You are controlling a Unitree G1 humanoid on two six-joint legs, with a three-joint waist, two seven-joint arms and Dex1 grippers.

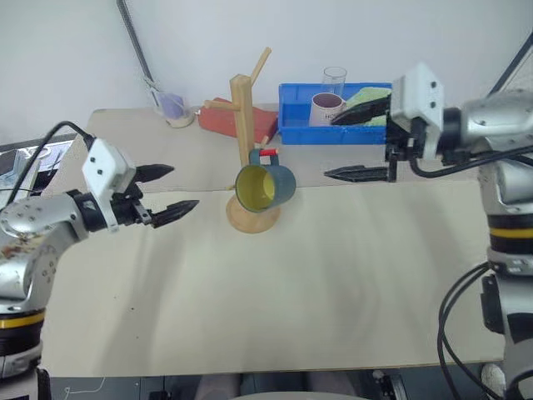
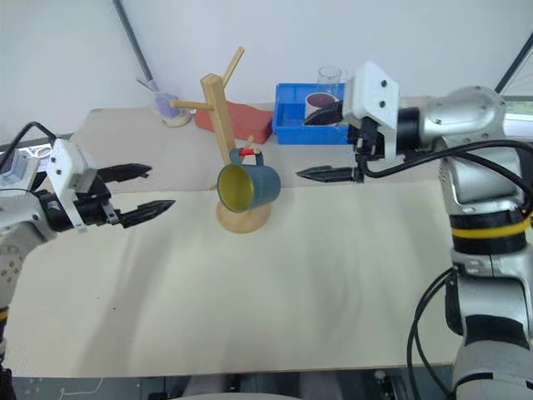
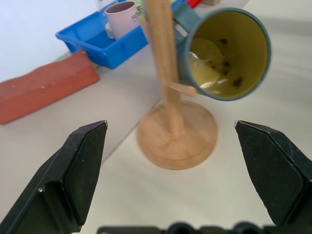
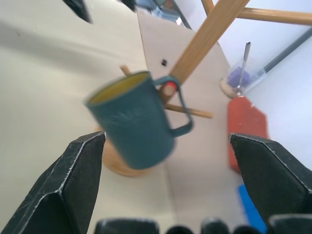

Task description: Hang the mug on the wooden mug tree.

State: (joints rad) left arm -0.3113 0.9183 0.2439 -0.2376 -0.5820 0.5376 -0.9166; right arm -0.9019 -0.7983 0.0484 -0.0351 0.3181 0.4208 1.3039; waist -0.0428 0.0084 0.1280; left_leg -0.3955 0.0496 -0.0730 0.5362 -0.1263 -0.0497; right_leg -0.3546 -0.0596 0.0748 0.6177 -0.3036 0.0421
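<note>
Two grippers stand apart from the work, neither holding anything. The mug (image 1: 265, 187) hangs by its loop handle on the red-tipped peg (image 1: 269, 153) of the wooden mug tree (image 1: 246, 125), tilted with its yellow mouth facing the robot and its body clear of the tabletop (image 1: 250, 292). The tree stands upright on its round base. The left gripper (image 1: 166, 190) is near the tree on the robot's left, fingers spread and empty. The right gripper (image 1: 360, 142) is on the robot's right, in front of the blue bin's right part, jaws wide and empty.

Judgement: the hanging step appears complete and the release is done; the step in hand is withdrawal. The right wrist view shows the mug blurred, so it may be swinging on the peg. The next move calls for drawing both arms away without brushing the mug, the pegs or the post, since a knock could lift the handle off.
</note>
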